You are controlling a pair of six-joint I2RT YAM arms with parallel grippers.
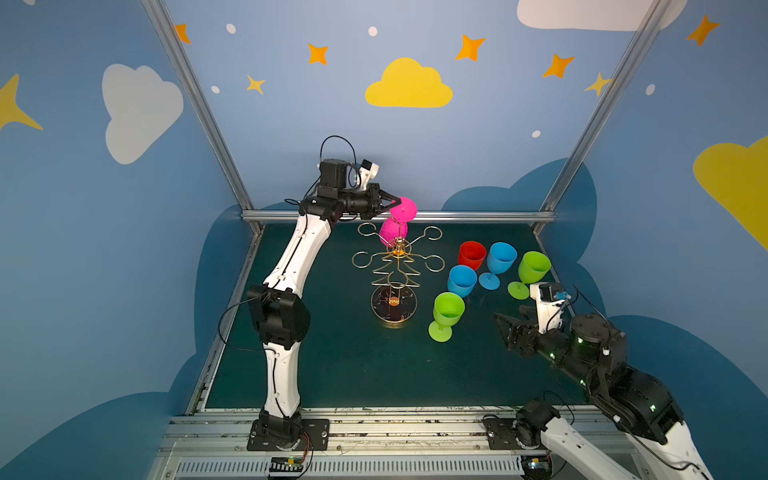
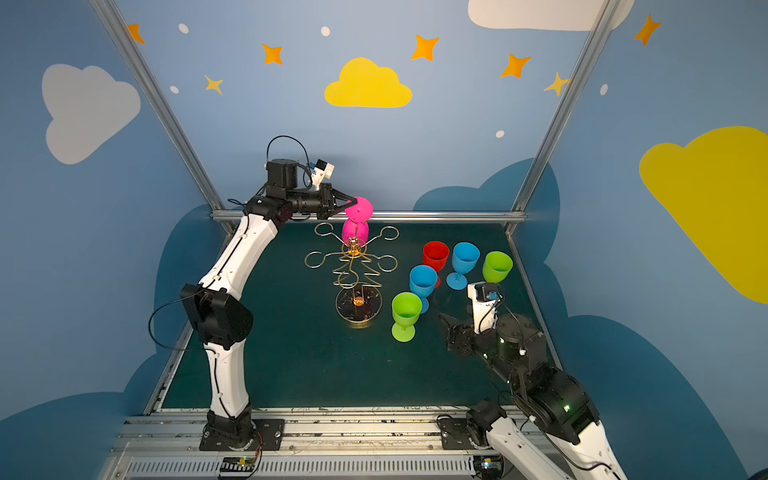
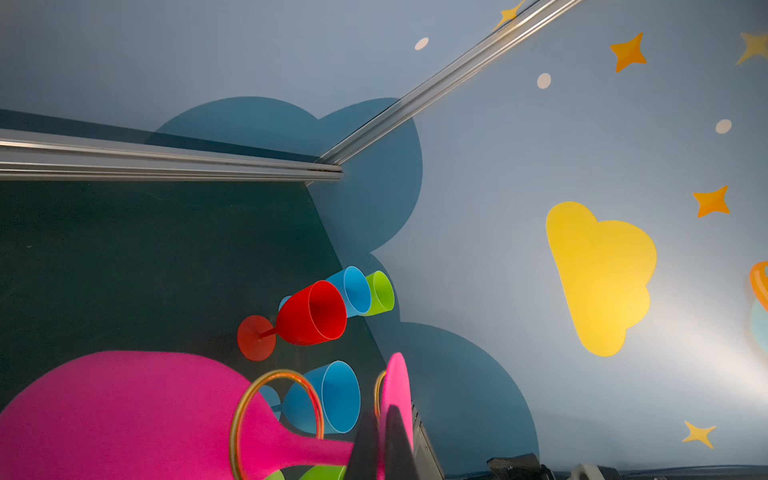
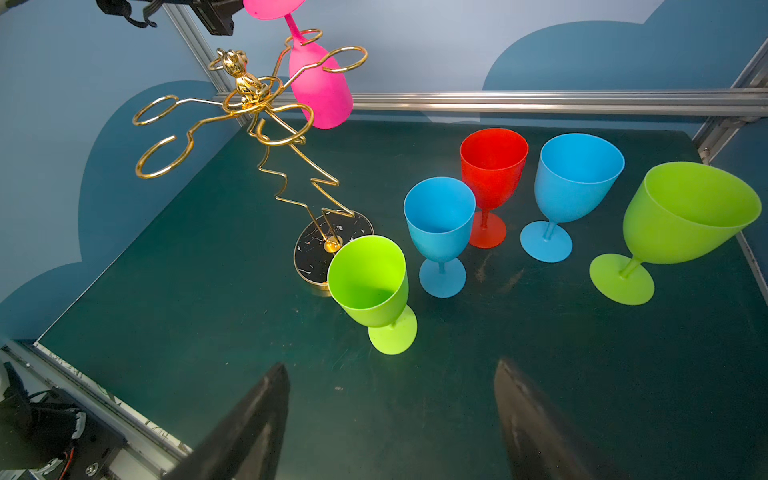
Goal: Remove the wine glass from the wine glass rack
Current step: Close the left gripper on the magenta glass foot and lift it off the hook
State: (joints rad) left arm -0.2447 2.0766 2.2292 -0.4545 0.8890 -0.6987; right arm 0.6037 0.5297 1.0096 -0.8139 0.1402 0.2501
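A pink wine glass (image 1: 392, 230) (image 2: 355, 230) (image 4: 320, 95) hangs bowl-down and tilted from the gold wire wine glass rack (image 1: 399, 249) (image 2: 353, 249) (image 4: 245, 89). Its stem passes through one rear loop (image 3: 249, 399). In both top views my left gripper (image 1: 394, 202) (image 2: 351, 202) reaches in from the left, high above the mat. In the left wrist view the left gripper (image 3: 380, 415) is shut on the edge of the glass's round foot (image 3: 397, 386). My right gripper (image 1: 505, 322) (image 4: 390, 368) hovers open and empty over the mat at the front right.
Upright glasses stand to the right of the rack: one red (image 1: 471, 254), two blue (image 1: 502, 257) (image 1: 461, 280) and two green (image 1: 448, 309) (image 1: 534, 268). The rack's round dark base (image 1: 384, 305) rests mid-mat. An aluminium rail (image 1: 478, 216) runs along the back edge.
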